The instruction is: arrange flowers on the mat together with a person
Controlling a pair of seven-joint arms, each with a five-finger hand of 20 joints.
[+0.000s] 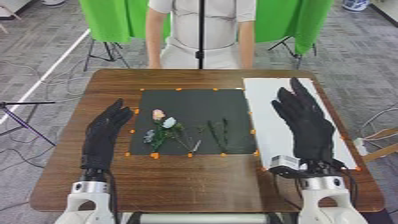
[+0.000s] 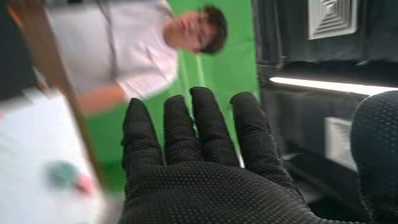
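Fingers (image 2: 210, 125) of the right hand (image 1: 309, 127): straight, slight gaps between them, thumb held away, nothing in hold. That hand is on the right side of the dark mat (image 1: 191, 100), above the white sheet (image 1: 266, 92), and points away from the robot. Left hand (image 1: 104, 132): fingers partly bent and close together, nothing in hold, located just beside the left edge of the dark mat. Flowers, all lying on the left half of the dark mat: one pink bloom (image 1: 158, 114) nearest its far edge, one white bloom (image 1: 169, 122) just beside it on the nearer side, one pale blue bloom (image 1: 149, 135) nearer the left edge. Green leaves and thin stems run from the group toward the near edge of the dark mat (too fine to say which stem belongs to which bloom). Two dark green stems (image 1: 224, 135) lie side by side on its right half, apart from the blooms. Right wrist view: a blurred green-and-pink item (image 2: 71, 179) on the white sheet, exact form cannot be told. Small orange marks (image 1: 155, 156) sit around the border of the dark mat; brown wooden counter (image 1: 195, 180) beneath it.
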